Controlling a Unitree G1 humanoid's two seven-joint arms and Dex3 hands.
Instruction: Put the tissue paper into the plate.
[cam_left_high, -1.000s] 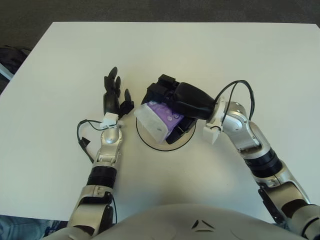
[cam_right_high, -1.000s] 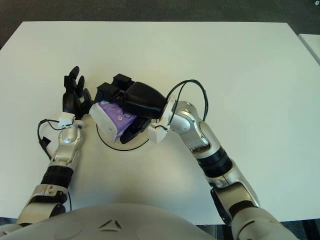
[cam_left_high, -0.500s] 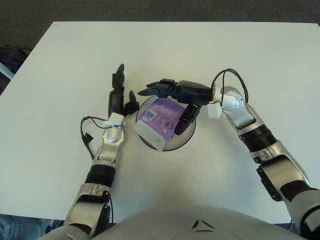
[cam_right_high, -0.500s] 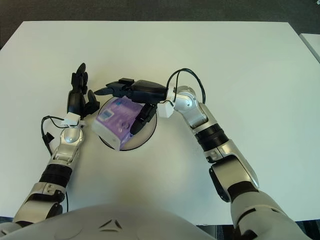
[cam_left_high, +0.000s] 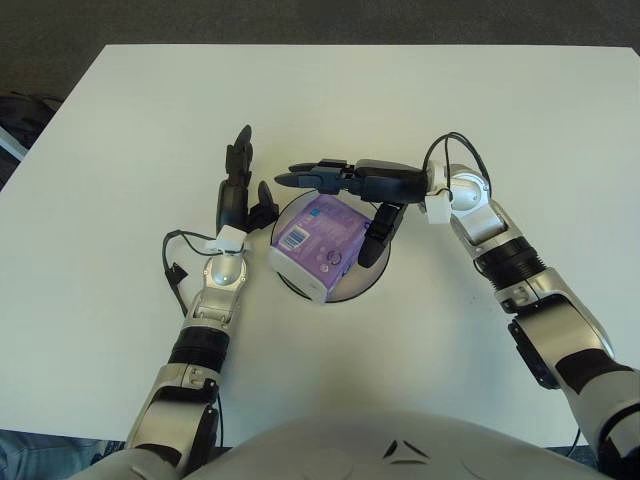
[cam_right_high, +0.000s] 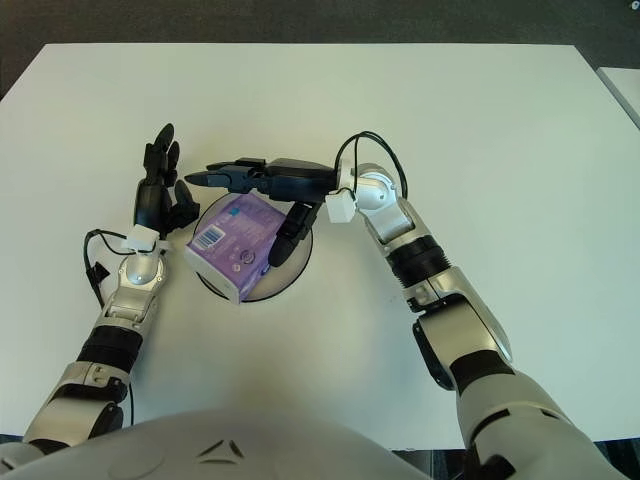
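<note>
A purple and white tissue pack (cam_left_high: 316, 243) lies on the round plate (cam_left_high: 362, 284) in the middle of the white table, its near left corner overhanging the rim. My right hand (cam_left_high: 350, 195) hovers just above and behind the pack, fingers spread and holding nothing, thumb hanging down by the pack's right side. My left hand (cam_left_high: 240, 195) stands upright just left of the plate, fingers extended and empty, close to the pack's left edge.
The white table (cam_left_high: 120, 130) extends on all sides of the plate. Dark floor lies beyond its far edge (cam_left_high: 300, 20). A black cable (cam_left_high: 172, 270) loops beside my left wrist.
My right hand has let go of the tissue pack and its fingers have spread and lifted back. The pack has settled lower onto the plate. My left hand straightened up beside the plate.
</note>
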